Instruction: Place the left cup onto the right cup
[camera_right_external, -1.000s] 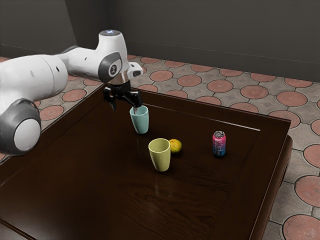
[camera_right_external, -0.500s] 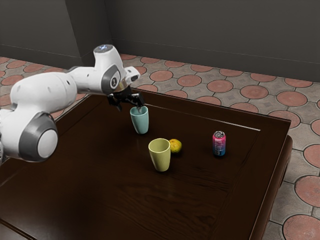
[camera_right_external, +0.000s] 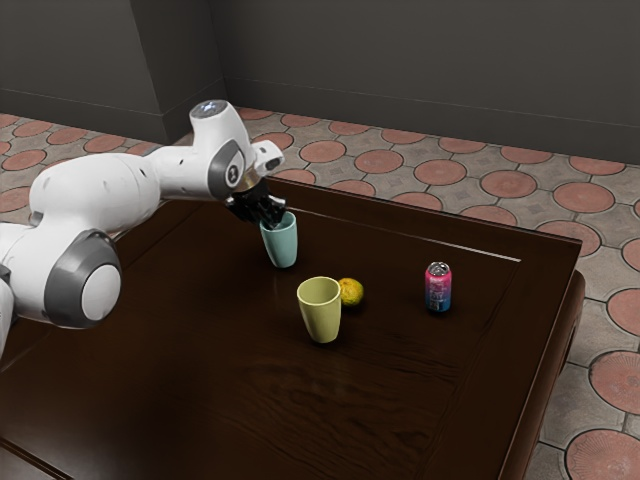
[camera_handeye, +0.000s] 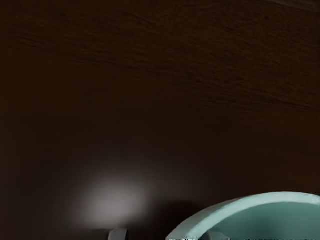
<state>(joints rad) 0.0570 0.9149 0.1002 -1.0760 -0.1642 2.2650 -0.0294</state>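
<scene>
The upright teal cup's rim wall is straddled from above by the gripper, which is held unclenched.

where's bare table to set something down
Bare wood spans the near side of the table in front of the yellow-green cup and soda can, plus the gap between them. Crowded: the gripper at the teal cup, the fruit beside the yellow-green cup.
</scene>
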